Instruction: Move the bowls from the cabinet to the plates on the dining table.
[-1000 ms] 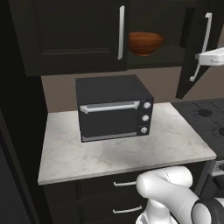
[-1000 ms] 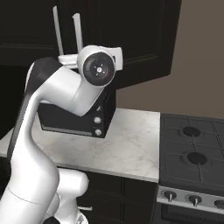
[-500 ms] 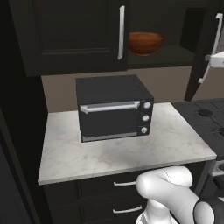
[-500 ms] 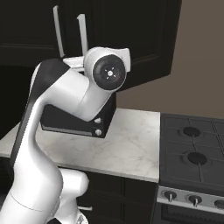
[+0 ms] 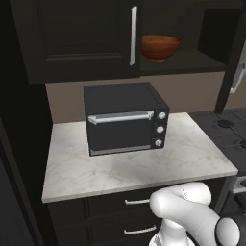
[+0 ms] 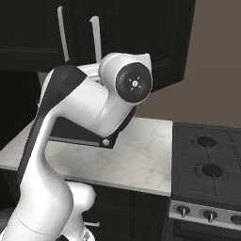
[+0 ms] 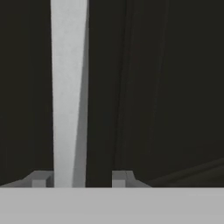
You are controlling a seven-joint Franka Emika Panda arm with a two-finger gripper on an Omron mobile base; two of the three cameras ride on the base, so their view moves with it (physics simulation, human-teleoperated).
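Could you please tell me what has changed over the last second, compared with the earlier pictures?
The right cabinet door has swung further open, and the arm has swung right with it. The hand straddles the door's silver handle. The brown bowl on the shelf and the toaster oven have stayed put.

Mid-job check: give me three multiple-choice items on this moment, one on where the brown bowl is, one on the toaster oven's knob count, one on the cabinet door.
1. Where is the reddish-brown bowl?
A. on the marble counter
B. on the open cabinet shelf
C. on top of the toaster oven

2. How many round knobs are on the toaster oven?
A. one
B. three
C. five

3. The cabinet door at the right of the bowl is:
A. swung open
B. shut
C. missing

Answers:
1 B, the bowl sits on the shelf above the oven.
2 B, three knobs run down its right side.
3 A, the door stands edge-on with the shelf exposed.
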